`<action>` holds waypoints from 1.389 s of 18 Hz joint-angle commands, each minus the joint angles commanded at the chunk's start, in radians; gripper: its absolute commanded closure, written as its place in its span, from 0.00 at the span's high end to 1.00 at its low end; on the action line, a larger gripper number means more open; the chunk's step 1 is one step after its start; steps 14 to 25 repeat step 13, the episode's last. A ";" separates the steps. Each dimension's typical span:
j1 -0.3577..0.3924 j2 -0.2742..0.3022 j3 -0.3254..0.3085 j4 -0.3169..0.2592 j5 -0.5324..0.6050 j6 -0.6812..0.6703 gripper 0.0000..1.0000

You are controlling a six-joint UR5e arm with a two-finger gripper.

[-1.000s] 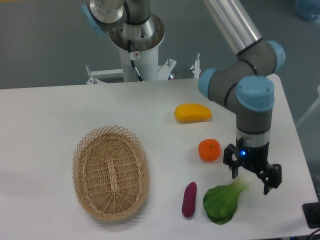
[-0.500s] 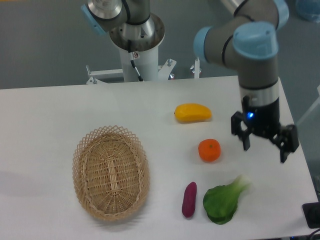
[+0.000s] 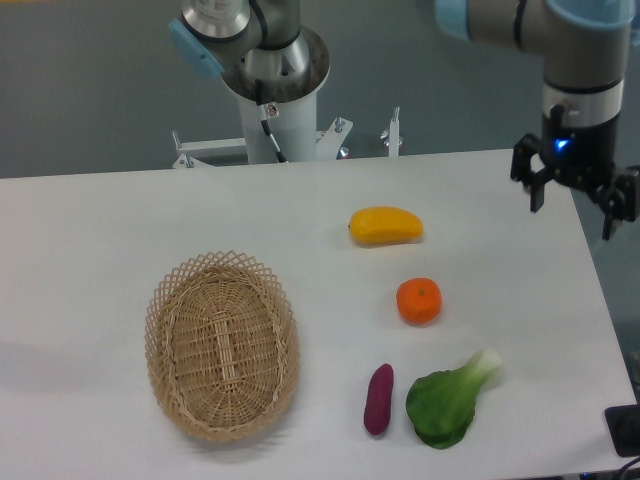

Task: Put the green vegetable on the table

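Camera view: green vegetable [image 3: 447, 400] flat on table [image 3: 120, 220], stem toward upper right; end effector [image 3: 574, 200] wide, empty.

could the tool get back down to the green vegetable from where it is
Probably yes. The tool hangs open and empty above the table's far right edge, and the green vegetable lies uncovered, with only the purple piece beside it.

No readable text, label, brand or number anywhere in my view, on any object
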 joint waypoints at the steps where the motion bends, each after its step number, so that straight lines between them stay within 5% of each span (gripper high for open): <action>1: 0.022 0.006 0.000 -0.018 -0.012 0.052 1.00; 4: 0.055 0.014 -0.006 -0.049 -0.016 0.169 1.00; 25: 0.043 0.024 -0.015 -0.040 -0.017 0.165 1.00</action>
